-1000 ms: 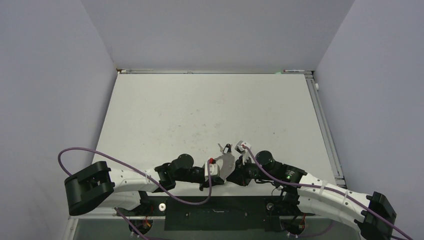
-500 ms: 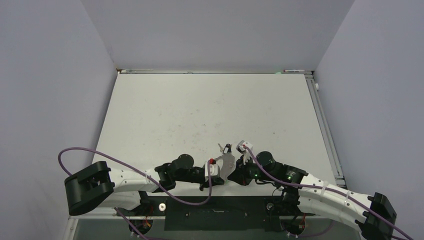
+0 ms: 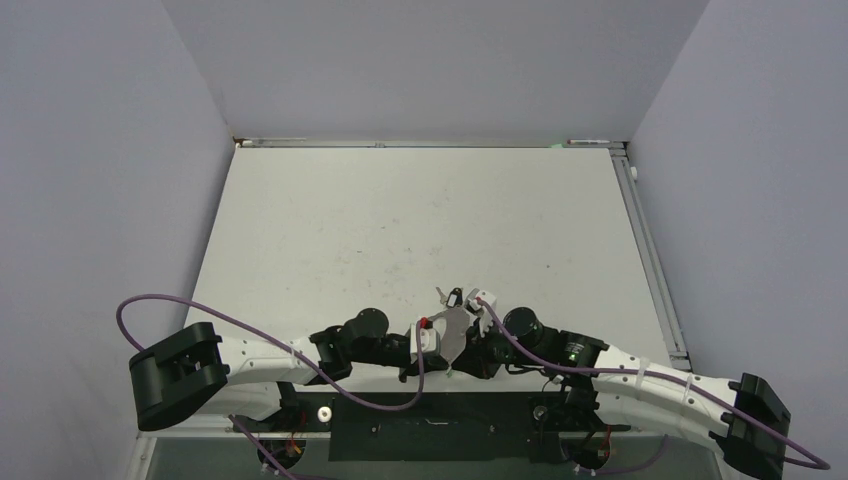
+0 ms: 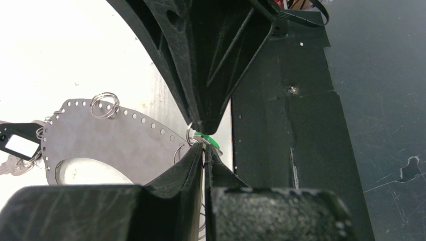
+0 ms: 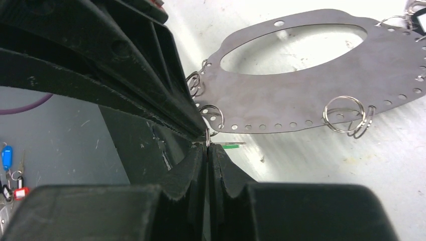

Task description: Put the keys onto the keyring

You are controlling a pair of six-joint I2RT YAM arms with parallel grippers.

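Closed fully, the left end effector [image 4: 204, 149] and the right end effector [image 5: 207, 146] are being pressed tip to tip at the lower middle of the top view. A small keyring [image 5: 207, 135] is being pinched edge-on by the right one, at the rim of a perforated grey plate [image 5: 311, 85] held above the surface [image 3: 420, 220]. A green-headed key [image 4: 208, 141] is being shown just beside the tips; whether the left one is gripping it cannot be told.
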